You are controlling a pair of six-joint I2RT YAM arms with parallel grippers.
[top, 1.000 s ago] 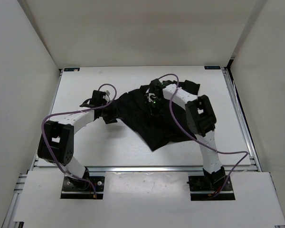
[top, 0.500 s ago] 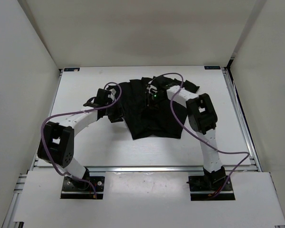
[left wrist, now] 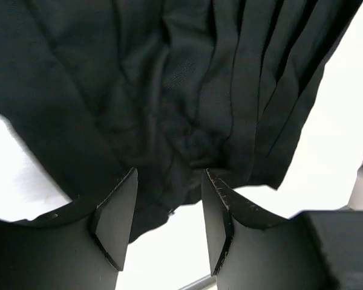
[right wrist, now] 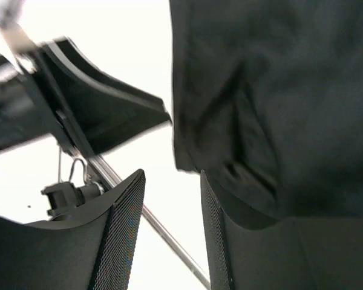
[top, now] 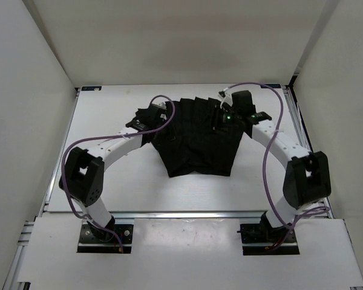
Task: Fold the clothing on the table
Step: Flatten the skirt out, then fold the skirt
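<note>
left gripper (left wrist: 169, 181): jaws wide apart, nothing pinched; bare table (top: 109, 175) shows in the near part of the gap.
left contact: the pleated garment (top: 196, 139) has its edge lying across the gap right at the fingertips and runs on ahead of them. Pleats fan away ahead and to the right of the right-hand finger. Can't tell whether it touches the pads.
garment position: spread fairly flat on the table between the two grippers, one near each far corner.
handling (judgement): light, limp, no stiffness. It will sag and drag from a single pinch, and the pleats will splay if pulled sideways. Weave looks matte, so probably not slippery; not fragile.
grip point (judgement): take the edge at both far corners, several layers at once, fingers across the pleats rather than along them. Lift both sides together.
right gripper (right wrist: 172, 181): jaws apart, gap empty, white table seen through it.
right contact: fabric sits ahead of and over the right-hand finger, outside the gap. View is blurred, so contact is unclear.
risk (judgement): catching only the top layer.
</note>
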